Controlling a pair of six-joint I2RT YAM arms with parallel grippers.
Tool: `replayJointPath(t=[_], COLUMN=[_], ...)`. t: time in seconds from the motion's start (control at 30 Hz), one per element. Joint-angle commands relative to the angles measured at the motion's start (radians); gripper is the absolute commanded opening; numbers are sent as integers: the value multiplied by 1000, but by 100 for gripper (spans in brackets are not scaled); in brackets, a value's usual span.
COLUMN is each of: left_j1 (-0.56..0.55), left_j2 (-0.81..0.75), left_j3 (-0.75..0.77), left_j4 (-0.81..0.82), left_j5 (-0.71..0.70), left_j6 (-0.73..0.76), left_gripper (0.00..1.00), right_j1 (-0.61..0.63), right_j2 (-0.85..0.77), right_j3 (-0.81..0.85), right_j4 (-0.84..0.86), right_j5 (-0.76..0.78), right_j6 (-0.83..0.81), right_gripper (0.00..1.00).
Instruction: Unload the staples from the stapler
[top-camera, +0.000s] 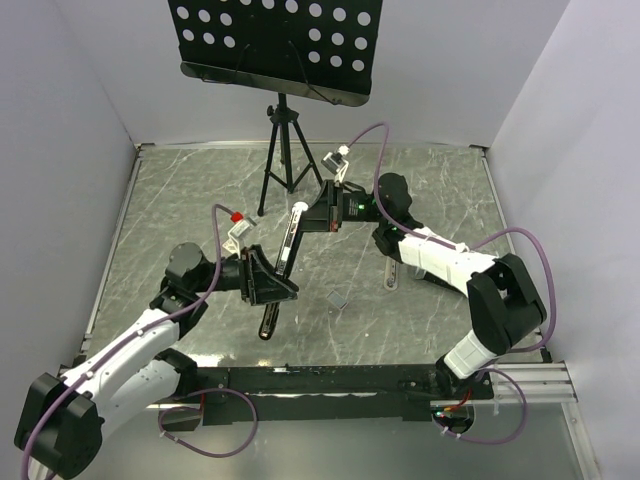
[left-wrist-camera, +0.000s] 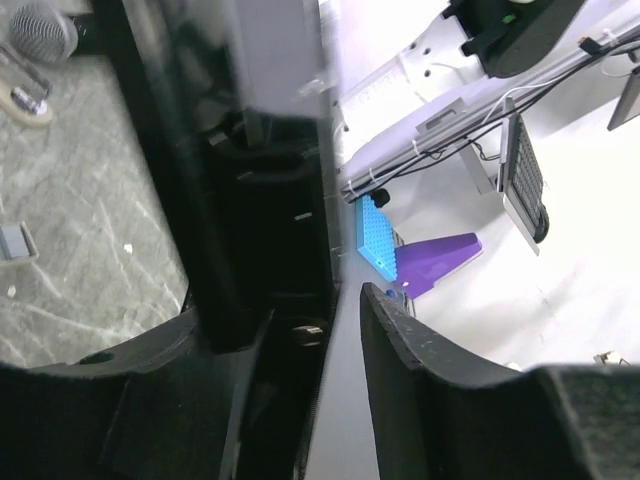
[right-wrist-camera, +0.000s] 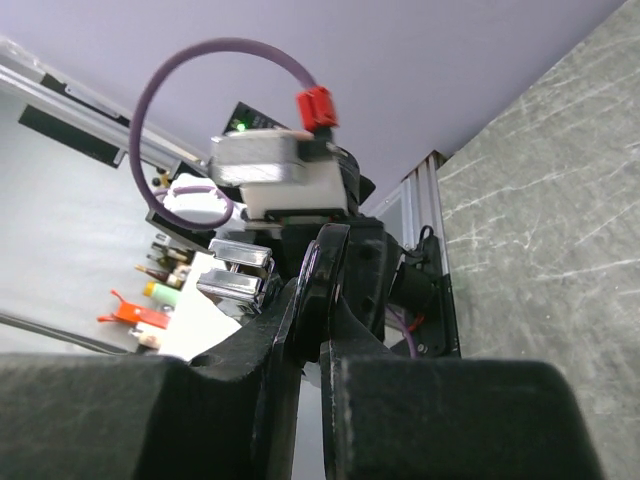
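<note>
The stapler (top-camera: 283, 262), a long black bar, hangs tilted above the middle of the table between both grippers. My right gripper (top-camera: 320, 212) is shut on its upper end. In the right wrist view the thin black stapler end (right-wrist-camera: 330, 275) is pinched between the pads, with the silvery metal channel (right-wrist-camera: 238, 272) to the left. My left gripper (top-camera: 270, 280) straddles the lower half. In the left wrist view the stapler body (left-wrist-camera: 265, 220) lies against the left finger, and a gap separates it from the right finger (left-wrist-camera: 420, 400). The staples (top-camera: 338, 299), a small pale block, lie on the table right of the stapler.
A black perforated music stand (top-camera: 275, 40) on a tripod (top-camera: 285, 160) stands at the back centre. Grey walls close the table at the left, back and right. A rail (top-camera: 330, 380) with the arm bases runs along the near edge.
</note>
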Motion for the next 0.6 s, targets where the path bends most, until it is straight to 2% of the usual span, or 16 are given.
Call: replayJointPath(t=[0.0,0.1,0.3,0.47,0.57], left_j1=[-5,-3,-3,-5,-2], left_j2=[-27,-29,-17,-37,-55], left_j3=[8,9,11,9,-6], left_j4=[102,110,128,102,113], left_j5=[-19,-32,-66,-109,-123], left_j6=[-29,-37,-66,-72,-78], left_gripper=[53,55,51,60,59], right_j1=[-5,-5,-5,-6,-9], right_j2=[-3,-15,-28,-32,-35], right_j3=[-5,-17,-32,-46,-49], right_j4=[174,153,142,143,152], right_j5=[10,9,6,10,9], right_j6=[86,67,50,43,51], right_gripper=[0,0,0,0,0])
